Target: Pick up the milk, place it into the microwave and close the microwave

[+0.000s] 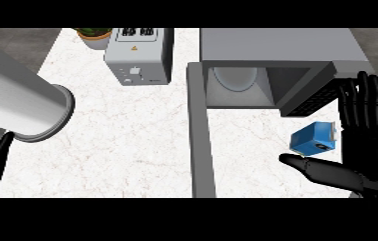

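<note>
A kitchen: marble counter (133,135), toaster (139,55), open microwave (280,55).

1. One view only: the head camera looks steeply down at the counter (133,135).
2. It sits close, forearms entering low.
3. The microwave (273,50) and toaster (139,55) lie along the far edge.

milk: we see a small blue carton (313,139), tilted, on the counter near its right edge, before the oven's mouth
microwave: we see a grey box (280,47) at the counter's back right, door (199,130) swung wide open
</note>
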You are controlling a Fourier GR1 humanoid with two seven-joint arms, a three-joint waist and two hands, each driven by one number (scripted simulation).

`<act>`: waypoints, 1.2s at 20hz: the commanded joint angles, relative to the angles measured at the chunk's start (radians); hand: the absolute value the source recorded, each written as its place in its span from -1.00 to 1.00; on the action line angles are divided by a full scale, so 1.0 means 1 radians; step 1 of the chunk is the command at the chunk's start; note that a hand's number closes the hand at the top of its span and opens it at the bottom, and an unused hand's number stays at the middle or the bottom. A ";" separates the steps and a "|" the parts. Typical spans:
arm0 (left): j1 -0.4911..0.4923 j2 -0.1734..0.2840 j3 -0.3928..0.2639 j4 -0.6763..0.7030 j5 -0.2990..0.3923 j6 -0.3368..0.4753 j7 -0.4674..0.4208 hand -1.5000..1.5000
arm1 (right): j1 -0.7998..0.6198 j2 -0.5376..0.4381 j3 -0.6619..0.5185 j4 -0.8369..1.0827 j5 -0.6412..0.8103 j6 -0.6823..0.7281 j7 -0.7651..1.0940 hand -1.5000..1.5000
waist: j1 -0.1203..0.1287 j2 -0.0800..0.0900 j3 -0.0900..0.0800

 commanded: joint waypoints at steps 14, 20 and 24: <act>0.107 -0.043 0.011 -0.088 0.027 -0.072 0.008 -1.00 | 0.092 -0.039 -0.187 0.375 -0.083 0.086 -0.338 -1.00 | 0.000 0.000 0.000; 0.070 -0.044 0.014 -0.027 0.009 -0.077 -0.022 -1.00 | 0.055 -0.089 -0.231 0.488 -0.105 0.123 -0.382 -1.00 | -0.003 0.000 0.000; 0.119 -0.041 -0.007 -0.122 0.031 -0.067 0.030 -1.00 | 0.083 -0.082 -0.220 0.592 -0.086 0.167 -0.513 -1.00 | -0.001 0.000 0.000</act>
